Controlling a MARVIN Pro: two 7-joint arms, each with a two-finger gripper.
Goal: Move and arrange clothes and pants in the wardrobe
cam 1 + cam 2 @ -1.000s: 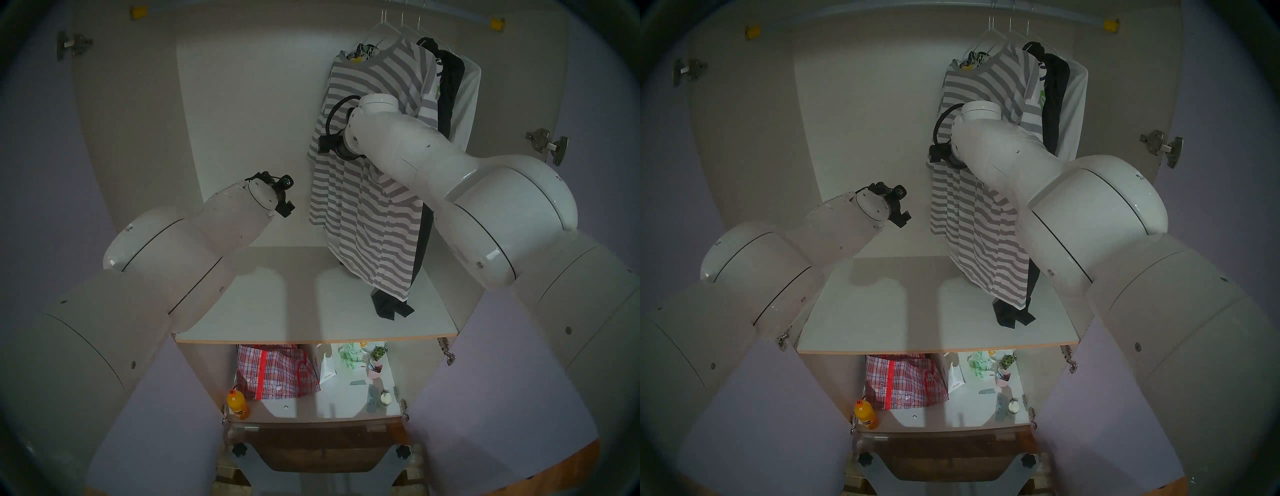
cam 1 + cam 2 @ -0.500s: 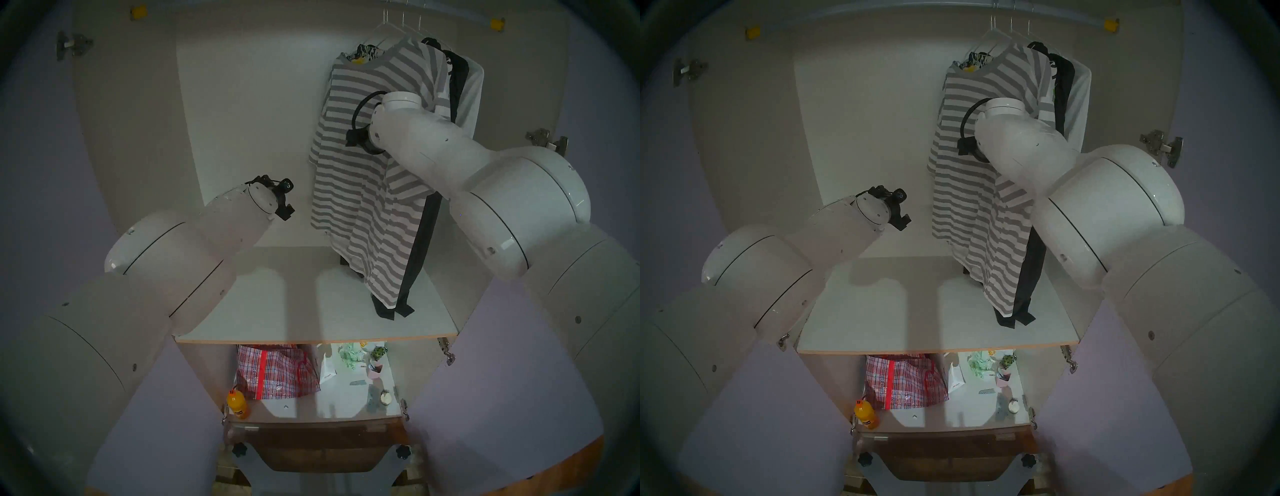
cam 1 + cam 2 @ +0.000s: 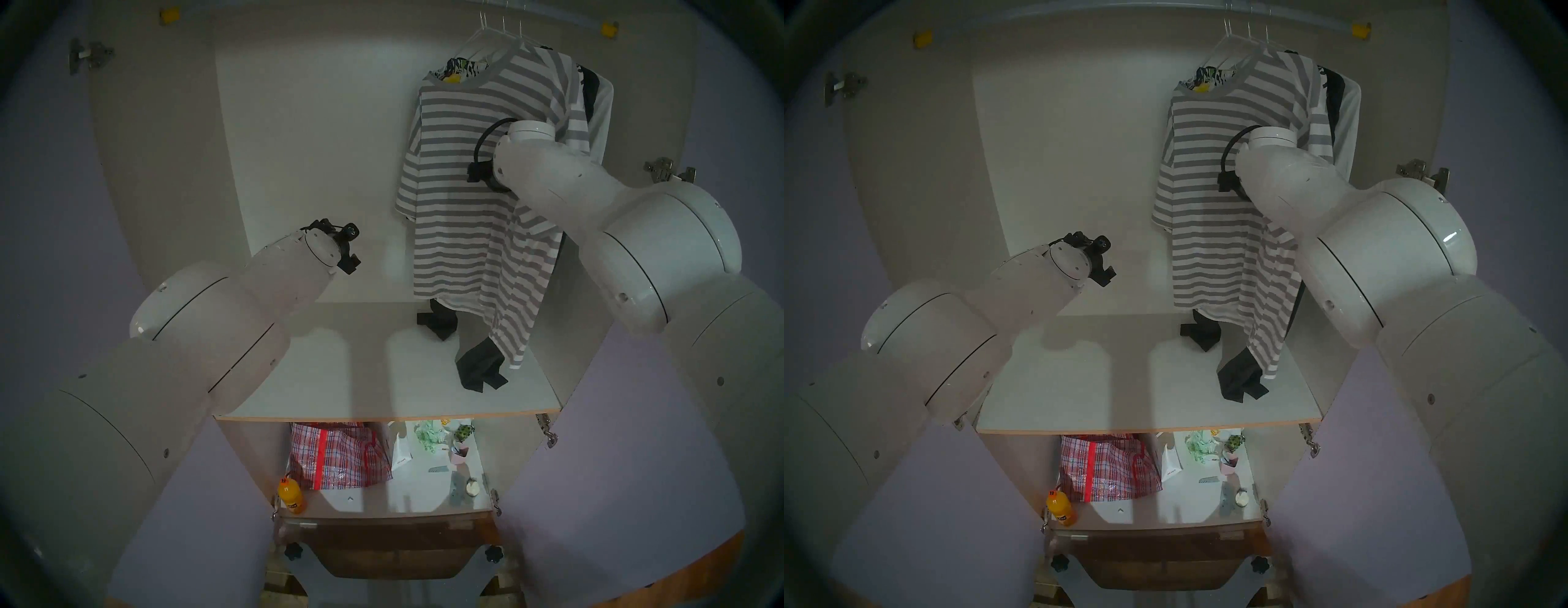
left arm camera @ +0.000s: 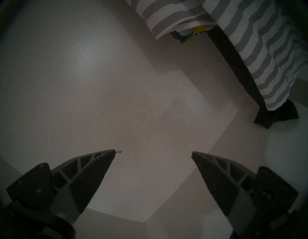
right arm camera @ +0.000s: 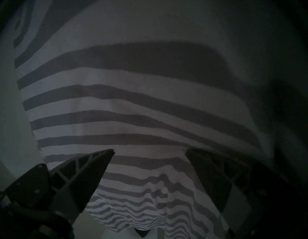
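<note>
The T-shirt hangs from the rail toward the right end of the wardrobe, above the shelf's back right corner. The shorts hang behind it; the blouse hangs to its right. The trousers' ends lie on the shelf near its right edge. The right gripper is before the T-shirt, the left gripper over the shelf's back left. A bag and a bottle sit below the shelf, on the left.
</note>
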